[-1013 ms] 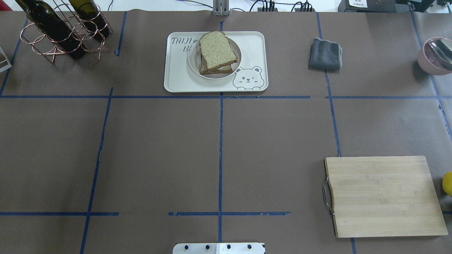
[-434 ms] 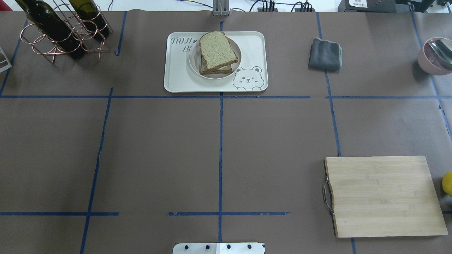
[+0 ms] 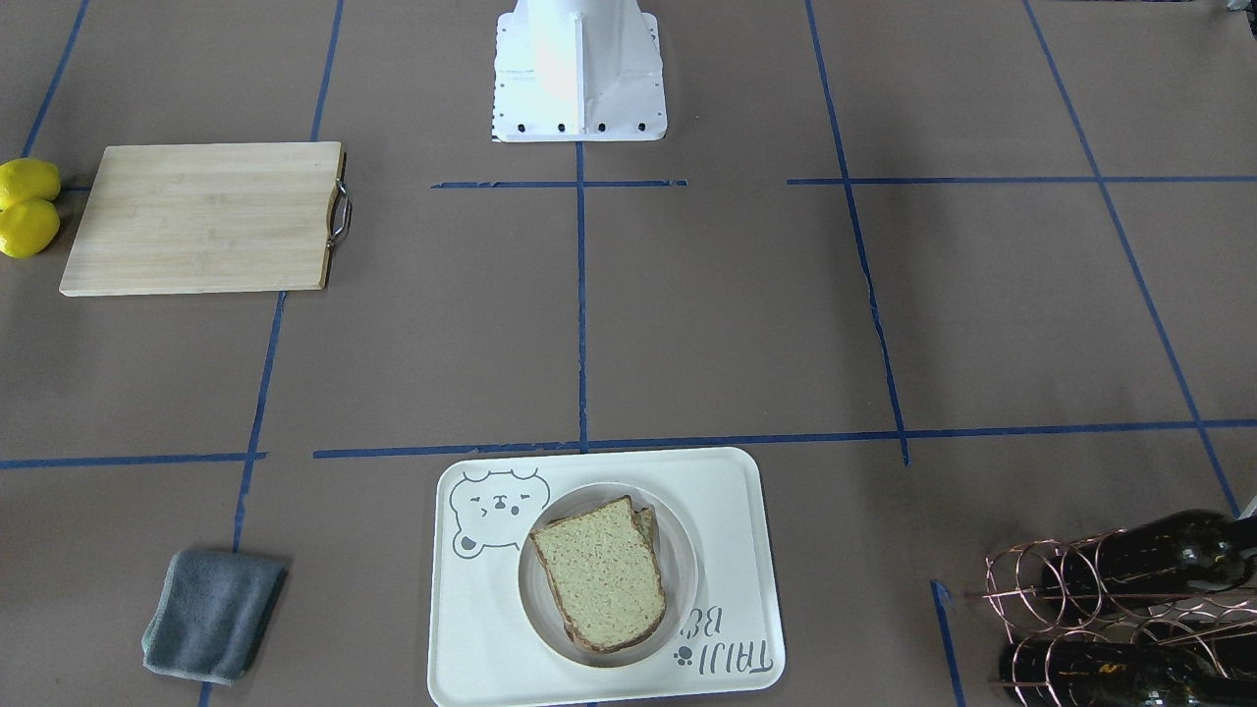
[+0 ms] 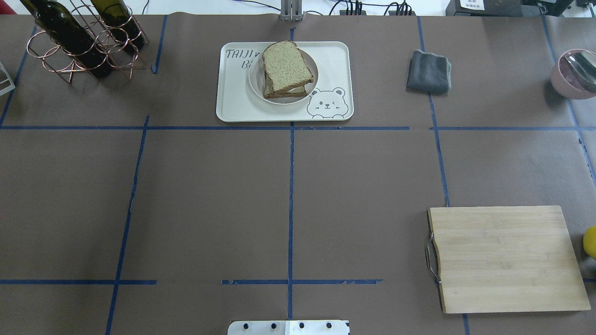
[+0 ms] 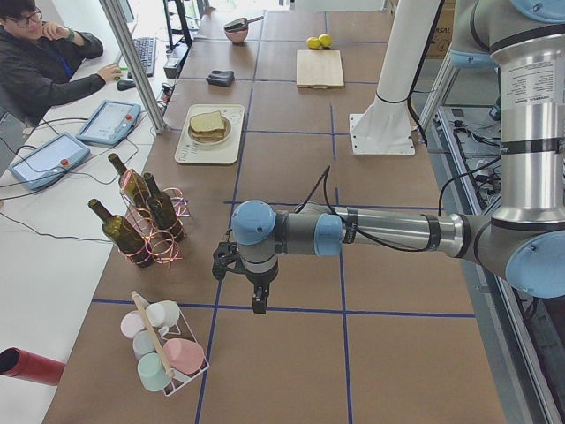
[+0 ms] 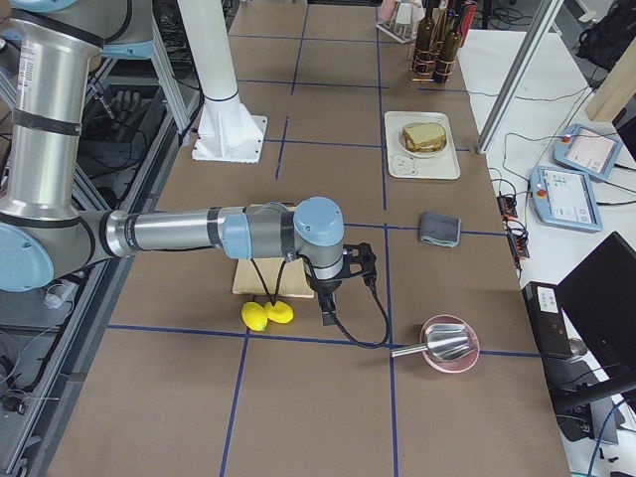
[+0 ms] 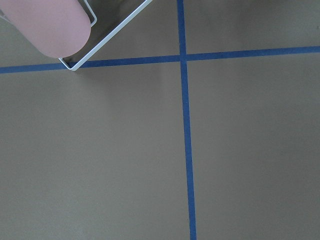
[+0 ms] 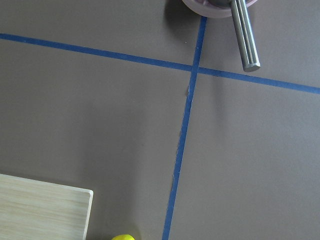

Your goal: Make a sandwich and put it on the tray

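Observation:
The sandwich [image 4: 285, 70], two stacked slices of speckled tan bread, lies on a round white plate [image 4: 253, 81] on the cream bear tray [image 4: 235, 102] at the table's far middle. It also shows in the front view [image 3: 604, 584]. The egg is hidden. My left gripper [image 5: 258, 300] shows only in the exterior left view, far from the tray, near the cup rack. My right gripper [image 6: 328, 316] shows only in the exterior right view, beside the lemons. I cannot tell whether either gripper is open or shut.
A wooden cutting board [image 4: 505, 258] lies at the near right with two lemons [image 3: 27, 206] beside it. A grey cloth [image 4: 429, 70], a pink bowl with a metal scoop [image 4: 572, 74], a wine bottle rack [image 4: 79, 39] and a cup rack [image 5: 163, 349] stand around the edges.

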